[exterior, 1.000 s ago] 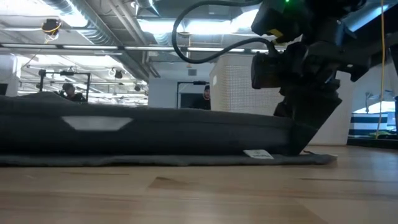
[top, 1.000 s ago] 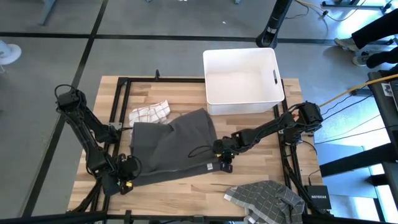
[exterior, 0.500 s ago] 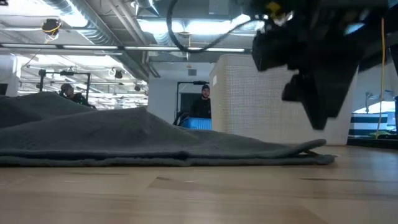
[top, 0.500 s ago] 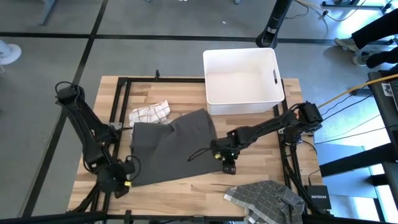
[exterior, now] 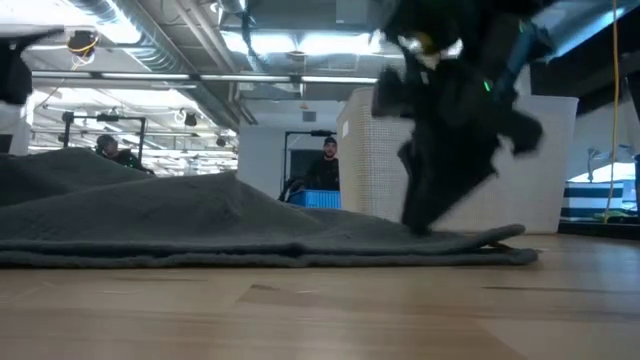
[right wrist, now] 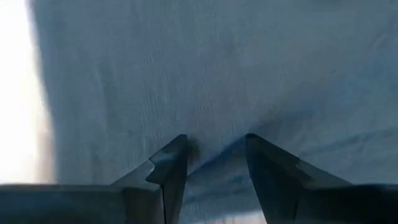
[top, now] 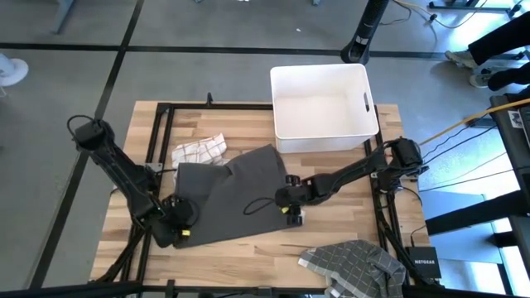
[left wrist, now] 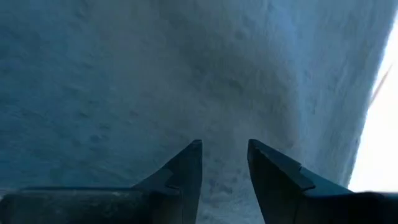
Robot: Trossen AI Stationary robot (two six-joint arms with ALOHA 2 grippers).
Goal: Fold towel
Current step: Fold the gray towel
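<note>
While both hands gape, the towel [top: 232,194] lies flat beneath them.

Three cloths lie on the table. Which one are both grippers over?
The plain dark grey towel in the middle. The white checked cloth and the grey grid-patterned cloth lie apart from both grippers.

- One readable text: "NETGEAR" in small pale letters, just legible, on the black box [top: 423,261] lying at the table's near right corner, in the high view.
- The low view and both wrist views carry no text, label or number that can be read.
</note>
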